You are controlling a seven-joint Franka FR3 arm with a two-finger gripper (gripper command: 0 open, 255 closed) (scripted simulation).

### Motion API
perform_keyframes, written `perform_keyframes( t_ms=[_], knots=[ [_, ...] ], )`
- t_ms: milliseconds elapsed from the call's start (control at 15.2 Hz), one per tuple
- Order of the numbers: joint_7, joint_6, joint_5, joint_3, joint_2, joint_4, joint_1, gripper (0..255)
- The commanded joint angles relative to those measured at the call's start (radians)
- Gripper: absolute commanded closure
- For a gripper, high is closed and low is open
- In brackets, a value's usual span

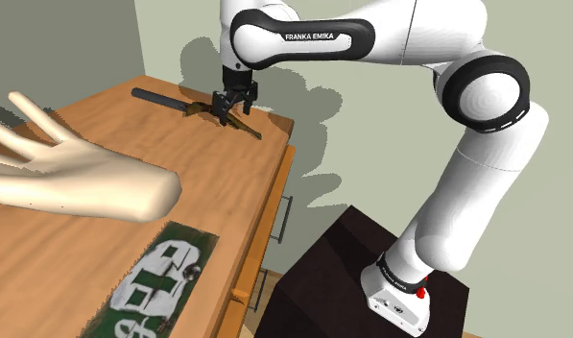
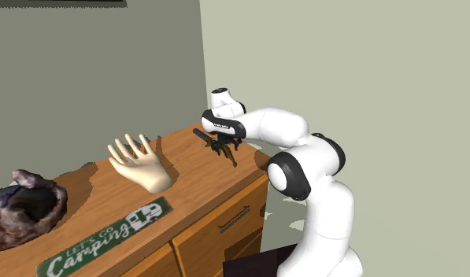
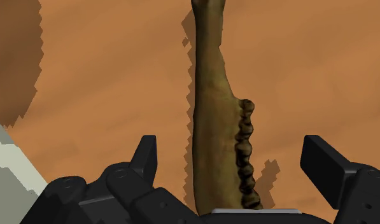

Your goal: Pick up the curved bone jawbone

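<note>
Two parts of the work look finished, as I judge it: the reach and the lining up. The gripper is low over the far corner of the wooden dresser top, close to the wall. The jawbone lies flat on the wood just under it.

In the wrist view the bone is a long olive-brown piece with a dark row of teeth on one edge, and it runs between the two black fingers. The claw is spread wide. Bare wood shows between each finger and the bone, so nothing is held.

What is left is the main part: to go down the last bit, to close across the width of the bone, and to lift it from the wood. I think the closing needs care, because the bone is flat and low and the fingertips must reach almost to the surface. The pale model hand and the green sign are well apart from this place and should not disturb.
</note>
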Motion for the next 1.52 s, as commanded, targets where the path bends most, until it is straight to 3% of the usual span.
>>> perform_keyframes(
  t_ms=[0,66,132,726,1452],
  knots=[
    [0.003,0.021,-0.002,0.0,0.003,-0.018,0.0,0],
    [0.003,0.021,-0.002,0.0,0.003,-0.018,0.0,0],
    [0.003,0.021,-0.002,0.0,0.003,-0.018,0.0,255],
    [0.003,0.021,-0.002,0.0,0.003,-0.018,0.0,255],
    [-0.011,-0.126,0.003,0.003,0.004,0.131,0.005,255]
  ],
)
